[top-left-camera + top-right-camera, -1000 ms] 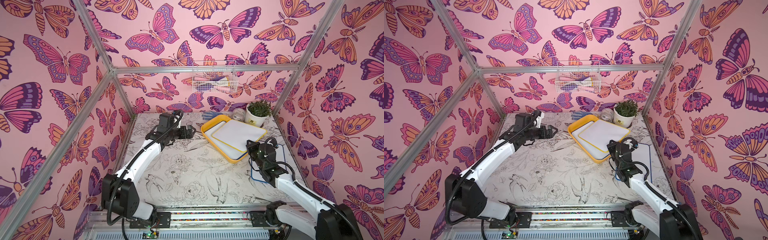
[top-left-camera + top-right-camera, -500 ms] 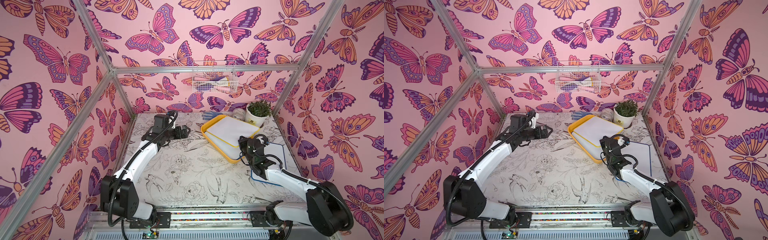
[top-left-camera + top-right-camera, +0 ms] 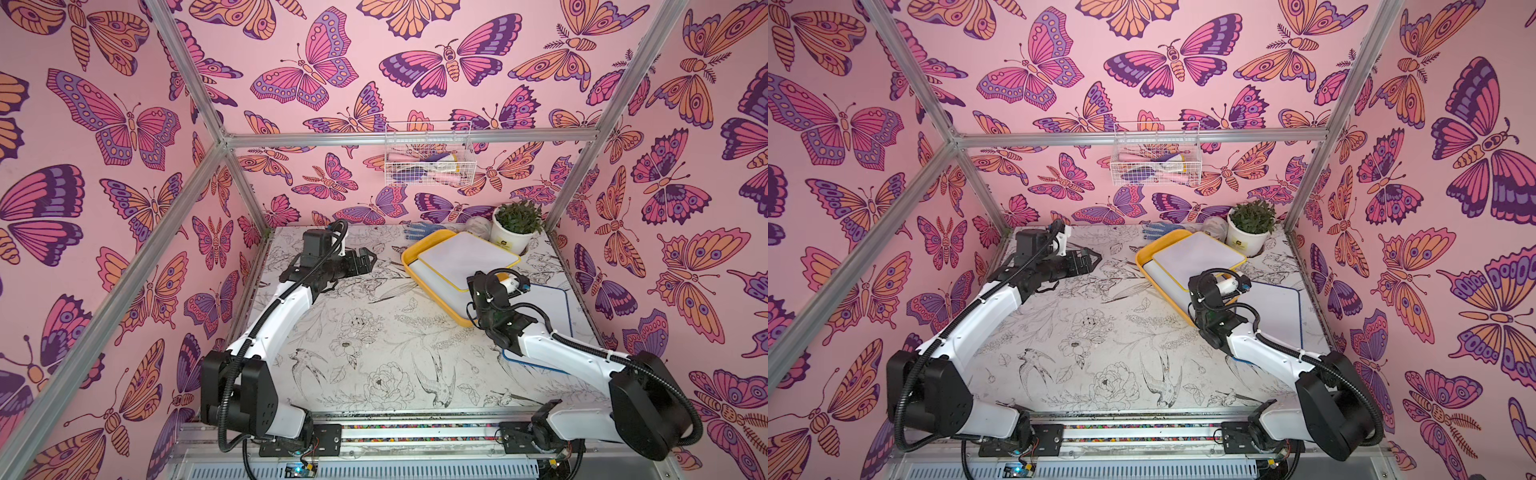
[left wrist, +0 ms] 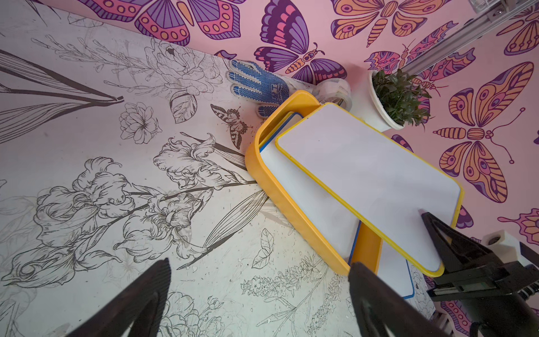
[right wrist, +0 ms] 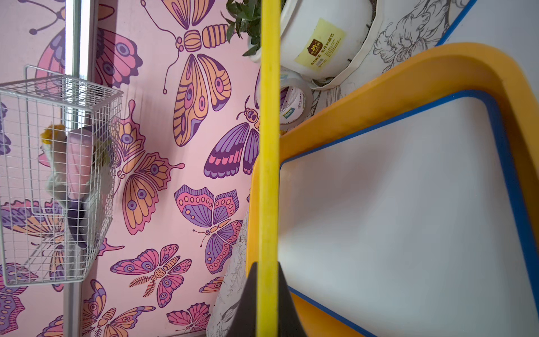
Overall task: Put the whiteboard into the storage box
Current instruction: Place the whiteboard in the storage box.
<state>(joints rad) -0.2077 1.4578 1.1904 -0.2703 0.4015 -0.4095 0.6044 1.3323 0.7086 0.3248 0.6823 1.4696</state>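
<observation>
Since a second ago, the yellow-framed whiteboard (image 3: 465,259) has been carried further over the storage box (image 3: 430,293) by the right arm.

Nearest the robot's base, a loose blue-framed board (image 3: 546,305) is seen lying flat on the table under the right forearm, just beside the box. Beyond it, the right gripper (image 5: 267,291) is clamped tight on the near edge of the yellow-framed whiteboard (viewed edge-on from the right wrist). That board is held askew above the box, overlapping its right rim; whether its far end touches the rim cannot be told. Beneath it, a stored blue-framed board (image 4: 306,198) is laid flat inside the box.

Further left, the left gripper (image 3: 370,261) is held above the table, well apart from the box, with its jaws spread wide and nothing between them.

Along the back edge, a blue glove (image 3: 419,230), a tape roll (image 3: 478,226) and a potted plant (image 3: 513,232) are set just behind the box. A wire basket (image 3: 428,160) is hung on the back wall above them.
</observation>
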